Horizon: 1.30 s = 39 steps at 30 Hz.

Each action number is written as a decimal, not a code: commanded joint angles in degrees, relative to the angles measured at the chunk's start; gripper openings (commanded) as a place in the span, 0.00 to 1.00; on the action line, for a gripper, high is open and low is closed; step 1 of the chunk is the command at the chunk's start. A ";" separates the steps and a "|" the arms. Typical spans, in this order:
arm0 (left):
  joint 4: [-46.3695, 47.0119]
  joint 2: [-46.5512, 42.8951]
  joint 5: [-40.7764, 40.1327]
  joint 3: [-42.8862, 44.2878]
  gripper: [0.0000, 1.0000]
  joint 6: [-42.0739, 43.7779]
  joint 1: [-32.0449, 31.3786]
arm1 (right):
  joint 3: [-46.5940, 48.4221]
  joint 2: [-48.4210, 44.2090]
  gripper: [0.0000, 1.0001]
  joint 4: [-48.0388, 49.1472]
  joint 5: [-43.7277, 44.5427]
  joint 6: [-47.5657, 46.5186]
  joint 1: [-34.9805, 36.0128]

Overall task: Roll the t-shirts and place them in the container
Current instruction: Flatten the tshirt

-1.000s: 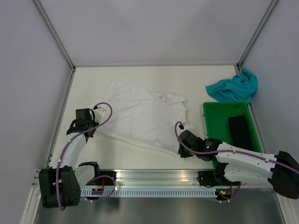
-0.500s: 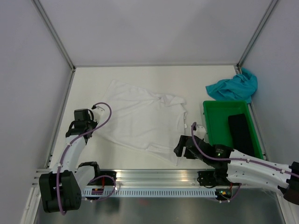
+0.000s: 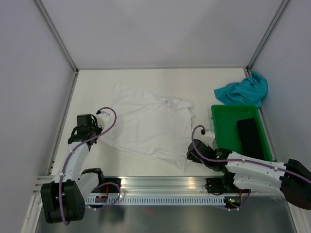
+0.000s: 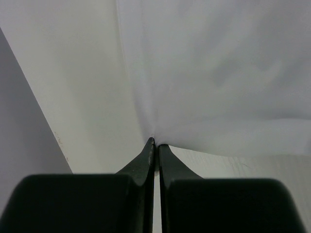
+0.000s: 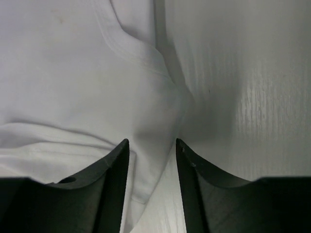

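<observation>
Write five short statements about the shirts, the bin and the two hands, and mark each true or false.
1. The white t-shirt lies spread out on the table. True.
2. The teal t-shirt sits inside the green bin. False: it lies crumpled beyond the bin's far edge, in the far right corner.
3. The left hand is shut on the white t-shirt's edge. True.
4. The right hand is clamped shut on the white t-shirt. False: its jaws stand apart, with the shirt's near corner between them.
5. The green bin is empty. False: a black object lies in it.
</observation>
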 commanded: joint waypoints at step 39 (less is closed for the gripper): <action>-16.64 -10.25 -5.12 45.45 0.02 -1.37 0.22 | 66.65 -9.58 0.00 -24.54 -6.60 -38.95 -24.49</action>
